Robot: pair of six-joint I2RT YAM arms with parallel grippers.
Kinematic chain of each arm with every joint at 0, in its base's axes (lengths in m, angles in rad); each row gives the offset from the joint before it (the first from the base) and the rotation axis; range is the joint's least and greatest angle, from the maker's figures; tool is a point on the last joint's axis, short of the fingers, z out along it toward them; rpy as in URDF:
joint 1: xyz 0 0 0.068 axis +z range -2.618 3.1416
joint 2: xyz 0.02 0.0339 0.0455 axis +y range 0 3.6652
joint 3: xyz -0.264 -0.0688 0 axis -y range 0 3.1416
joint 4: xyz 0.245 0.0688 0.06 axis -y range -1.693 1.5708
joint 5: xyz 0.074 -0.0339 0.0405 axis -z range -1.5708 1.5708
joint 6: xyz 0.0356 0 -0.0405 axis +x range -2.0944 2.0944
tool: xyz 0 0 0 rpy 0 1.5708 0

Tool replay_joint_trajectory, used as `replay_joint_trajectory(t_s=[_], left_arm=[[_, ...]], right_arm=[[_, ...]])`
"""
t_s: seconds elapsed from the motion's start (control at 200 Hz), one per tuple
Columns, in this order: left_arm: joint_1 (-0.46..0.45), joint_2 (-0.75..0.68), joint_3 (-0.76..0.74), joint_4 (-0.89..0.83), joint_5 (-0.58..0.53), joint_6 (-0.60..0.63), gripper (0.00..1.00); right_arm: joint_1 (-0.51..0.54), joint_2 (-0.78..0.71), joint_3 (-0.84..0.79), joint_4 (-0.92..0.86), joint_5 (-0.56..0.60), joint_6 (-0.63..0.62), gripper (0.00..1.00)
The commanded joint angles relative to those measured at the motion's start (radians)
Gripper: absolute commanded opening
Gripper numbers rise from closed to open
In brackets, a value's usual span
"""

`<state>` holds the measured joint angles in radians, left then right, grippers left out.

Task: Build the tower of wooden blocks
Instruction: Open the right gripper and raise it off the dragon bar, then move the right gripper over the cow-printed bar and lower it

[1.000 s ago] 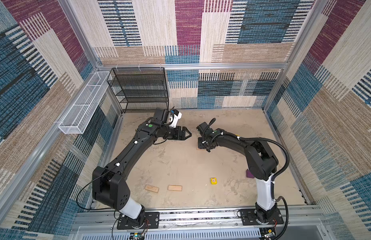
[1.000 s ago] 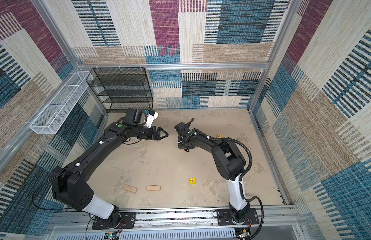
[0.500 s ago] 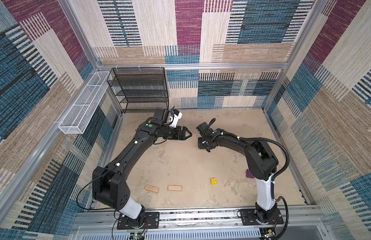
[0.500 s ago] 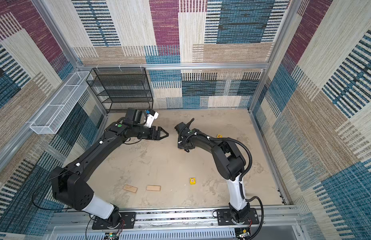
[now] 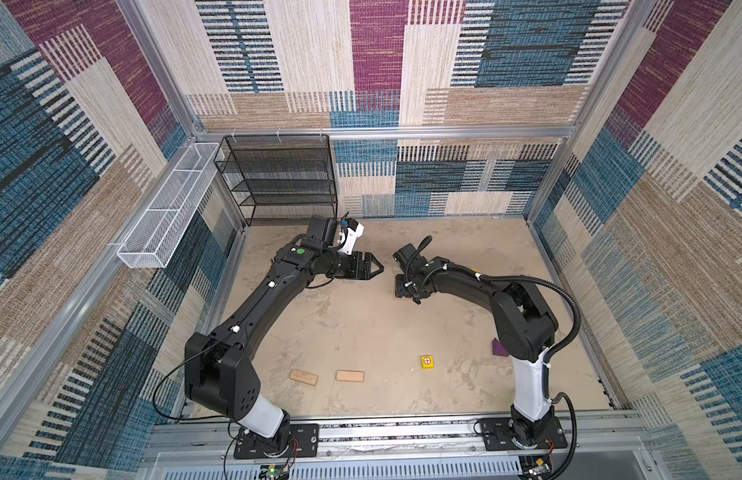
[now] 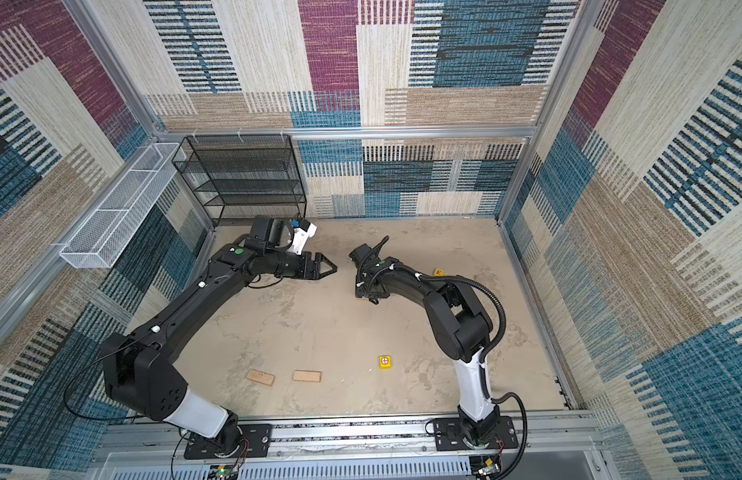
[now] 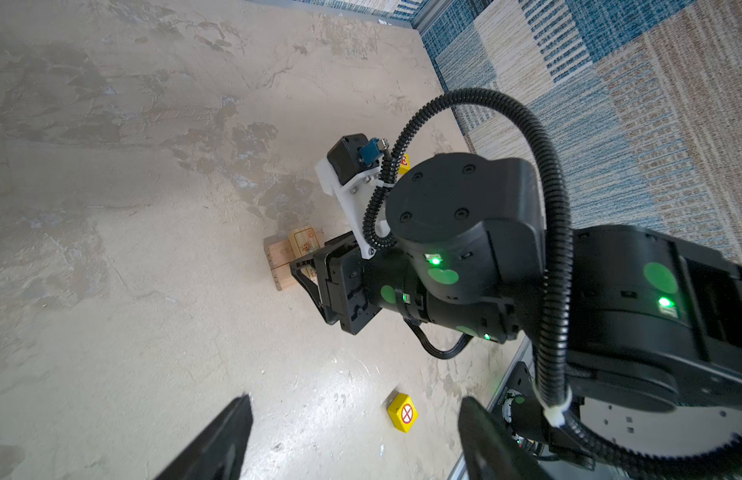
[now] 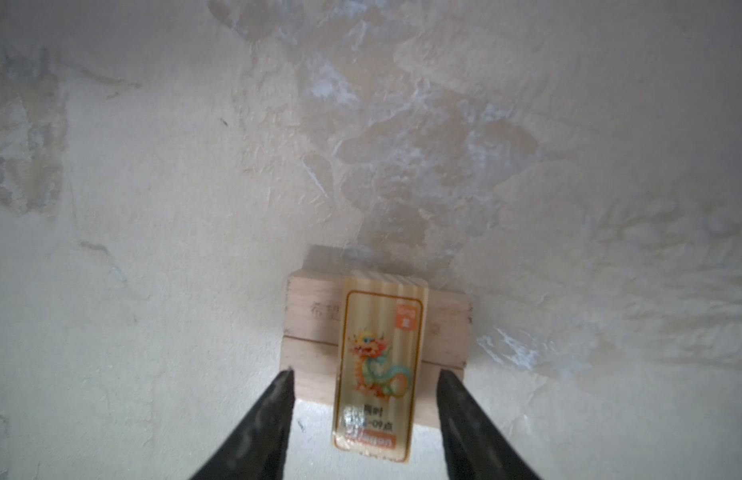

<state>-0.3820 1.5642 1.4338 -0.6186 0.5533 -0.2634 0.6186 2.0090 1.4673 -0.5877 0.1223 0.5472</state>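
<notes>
Right gripper (image 8: 365, 372): jaws parted within the last second and now standing off both long sides of the printed plank (image 8: 377, 365), with a clear gap on each flank; nothing held. Printed plank: dragon face up, laid crosswise on two plain planks (image 8: 313, 316) set side by side; its near end overhangs their edge toward the gripper, its far end sits about flush. These form the start of the tower, mid-floor, almost wholly hidden under the wrist in both top views. Whether a further layer lies beneath is hard to tell from the blurred wrist view. Judgement: crosswise plank delivered, cubes due next. Withdrawal: the fingertips hover close to the lower planks' corners, so a straight lift looks safer than a sideways exit. Left gripper (image 7: 354, 399): spread wide, empty, unmoved over the same second, facing the tower across a bare strip of floor. Second yellow cube (image 6: 438, 272): beyond the right forearm, toward the side wall. Yellow cube (image 5: 427, 362): loose, well apart toward the front, open floor all round. Purple wedge (image 5: 499, 348): half hidden behind the right arm's elbow. Spare plank with print (image 5: 304, 377) and plain spare plank (image 5: 349, 376): flat near the front rail, apart from each other. Wire rack (image 5: 277, 178): against the back wall.
</notes>
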Motion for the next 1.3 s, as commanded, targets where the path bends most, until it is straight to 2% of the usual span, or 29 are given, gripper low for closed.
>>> replay_joint_trajectory(t_s=[0.0, 0.105, 0.431, 0.671, 0.862, 1.292], left_arm=[[0.004, -0.007, -0.003, 0.019, 0.004, -0.014, 0.82], [0.005, -0.011, -0.003, 0.017, 0.001, -0.013, 0.82], [0.005, -0.013, -0.009, 0.018, -0.015, -0.013, 0.82], [0.003, 0.003, -0.009, 0.017, -0.002, -0.022, 0.82], [0.004, 0.004, -0.009, 0.017, -0.003, -0.020, 0.82], [0.004, 0.003, -0.009, 0.018, -0.003, -0.018, 0.82]], right_arm=[[0.002, -0.020, -0.007, 0.013, -0.018, 0.007, 0.81], [0.002, -0.036, -0.016, 0.014, -0.023, 0.008, 0.87], [0.001, -0.126, -0.078, 0.078, 0.015, 0.022, 0.88], [0.000, -0.188, -0.123, 0.144, 0.056, 0.043, 0.81], [0.000, -0.207, -0.130, 0.169, 0.073, 0.036, 0.71], [0.000, -0.217, -0.142, 0.187, 0.077, 0.037, 0.61]])
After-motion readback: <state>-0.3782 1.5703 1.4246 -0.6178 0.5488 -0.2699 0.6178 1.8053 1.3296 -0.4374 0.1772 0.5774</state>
